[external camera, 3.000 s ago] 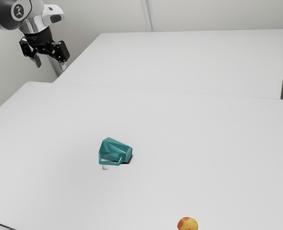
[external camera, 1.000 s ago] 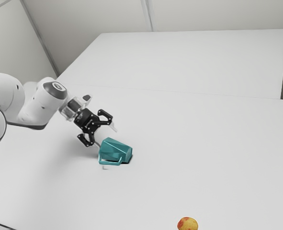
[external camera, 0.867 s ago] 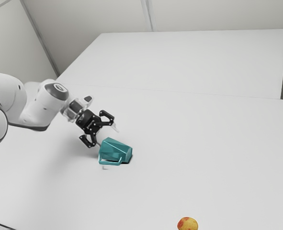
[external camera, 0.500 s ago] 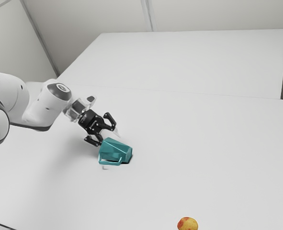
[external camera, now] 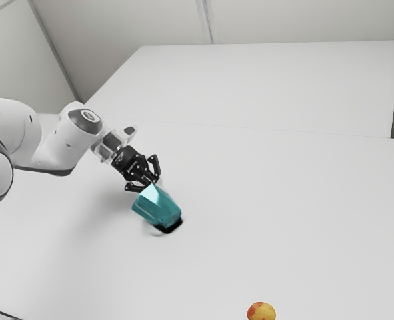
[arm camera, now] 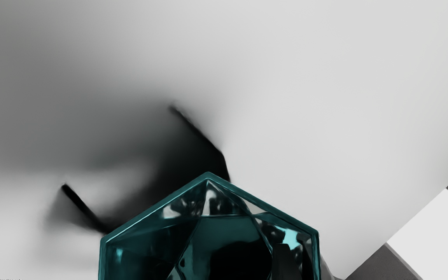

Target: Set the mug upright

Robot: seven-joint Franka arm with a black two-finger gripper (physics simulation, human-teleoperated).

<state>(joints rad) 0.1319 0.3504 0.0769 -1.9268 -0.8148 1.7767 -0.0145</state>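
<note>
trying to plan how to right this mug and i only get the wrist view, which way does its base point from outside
Observer: In the exterior view the mug slants, its base end pointing down and toward that view's right, away from the gripper.
Operator: anything else out there besides the mug
Observer: Yes, a round yellow and red fruit near the exterior view's bottom edge, well apart from the mug.

Pale grey walls (external camera: 303, 20) stand behind a white tabletop (external camera: 283, 200); another white surface (external camera: 263, 87) lies beyond.
</note>
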